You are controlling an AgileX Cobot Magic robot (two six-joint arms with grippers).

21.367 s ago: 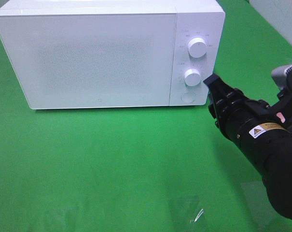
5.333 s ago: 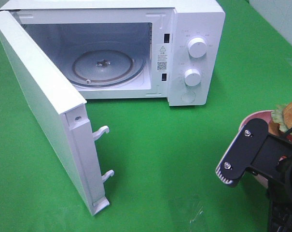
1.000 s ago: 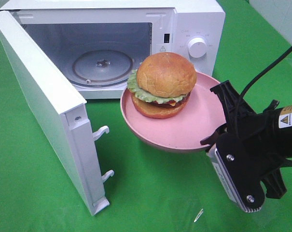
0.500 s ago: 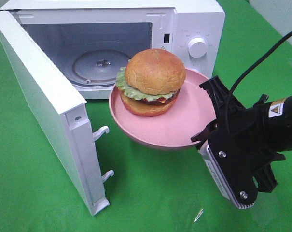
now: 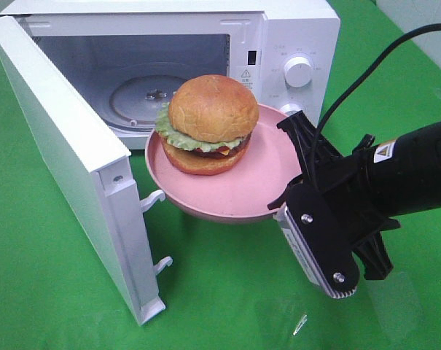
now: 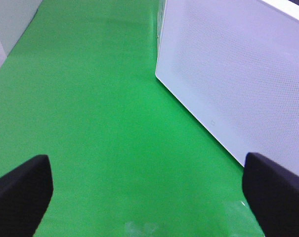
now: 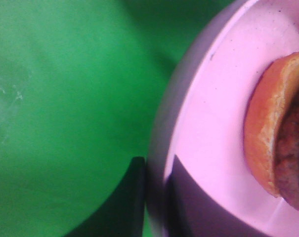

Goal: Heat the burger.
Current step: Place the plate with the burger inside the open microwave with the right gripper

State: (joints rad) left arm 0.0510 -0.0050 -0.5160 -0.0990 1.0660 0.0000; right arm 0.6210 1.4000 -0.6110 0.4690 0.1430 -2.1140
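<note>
The burger, golden bun over lettuce and patty, rides on a pink plate held in the air just in front of the open microwave. My right gripper is shut on the plate's right rim. The right wrist view shows the rim pinched between the fingers of my right gripper, with the burger at the edge of the plate. The left gripper is open above bare green cloth, beside the microwave door's outer face; the exterior view does not show it.
The microwave door is swung wide to the left, its latch hooks pointing toward the plate. The glass turntable lies bare inside the cavity. Two dials sit on the control panel. Green cloth covers the table.
The right arm has carried the plate with the burger leftward and toward the microwave opening over the last second. Door and left gripper have not moved.
</note>
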